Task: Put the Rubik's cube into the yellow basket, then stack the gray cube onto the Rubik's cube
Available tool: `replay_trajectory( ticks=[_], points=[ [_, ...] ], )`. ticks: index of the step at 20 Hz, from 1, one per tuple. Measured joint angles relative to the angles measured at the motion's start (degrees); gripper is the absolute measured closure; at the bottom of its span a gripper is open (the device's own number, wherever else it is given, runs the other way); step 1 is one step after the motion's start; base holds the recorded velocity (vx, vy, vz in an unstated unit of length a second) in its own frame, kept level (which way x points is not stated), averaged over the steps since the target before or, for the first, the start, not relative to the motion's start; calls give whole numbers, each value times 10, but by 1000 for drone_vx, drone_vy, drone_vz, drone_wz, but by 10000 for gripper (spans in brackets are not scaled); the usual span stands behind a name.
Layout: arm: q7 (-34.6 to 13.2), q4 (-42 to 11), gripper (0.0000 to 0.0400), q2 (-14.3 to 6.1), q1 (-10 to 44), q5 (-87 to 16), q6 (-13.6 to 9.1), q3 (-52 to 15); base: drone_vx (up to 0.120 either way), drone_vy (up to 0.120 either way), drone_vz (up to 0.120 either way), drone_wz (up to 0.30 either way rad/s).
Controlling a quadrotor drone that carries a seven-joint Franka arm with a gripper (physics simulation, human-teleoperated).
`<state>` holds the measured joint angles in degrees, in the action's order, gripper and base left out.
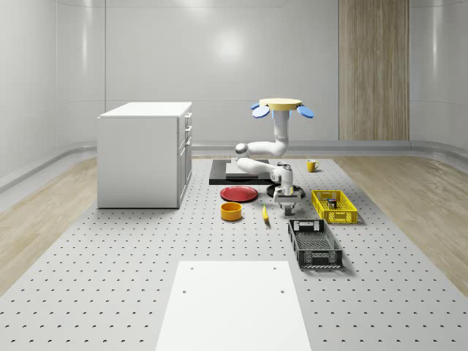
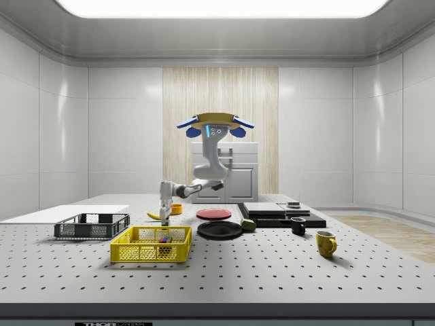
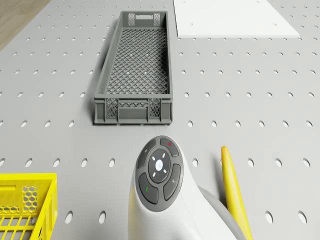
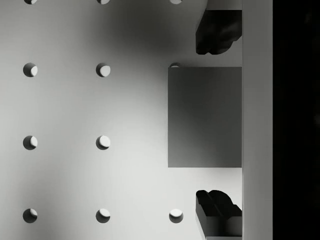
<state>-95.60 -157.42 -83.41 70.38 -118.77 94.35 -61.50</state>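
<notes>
The gray cube [image 4: 205, 117] rests on the perforated table, and my gripper [image 4: 217, 120] is open around it. One fingertip [image 4: 217, 32] stands on each side, with a small gap to the cube. In the whole-scene view the gripper [image 1: 287, 203] hangs low over the table, just left of the yellow basket [image 1: 334, 207]. The Rubik's cube [image 2: 164, 239] lies inside the yellow basket [image 2: 151, 245]. The drone [image 1: 281, 107] hovers high above the black mat behind, its arm bent forward and down.
A gray mesh basket [image 1: 314, 244] lies in front of the yellow one. A banana [image 1: 265, 213], an orange bowl [image 1: 232, 211] and a red plate [image 1: 239, 193] sit left of the gripper. A white cabinet [image 1: 146, 153] stands farther left, and a white board [image 1: 230, 303] lies near the front.
</notes>
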Motion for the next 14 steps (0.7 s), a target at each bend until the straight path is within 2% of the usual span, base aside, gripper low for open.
replay_trajectory(
  ticks=[5, 14],
  points=[
    [1, 5, 0, 2, 0, -14, 5, 15, 0, 0, 0, 0],
    [4, 17, 0, 13, 8, -17, 2, 15, 0, 0, 0, 0]
  ],
)
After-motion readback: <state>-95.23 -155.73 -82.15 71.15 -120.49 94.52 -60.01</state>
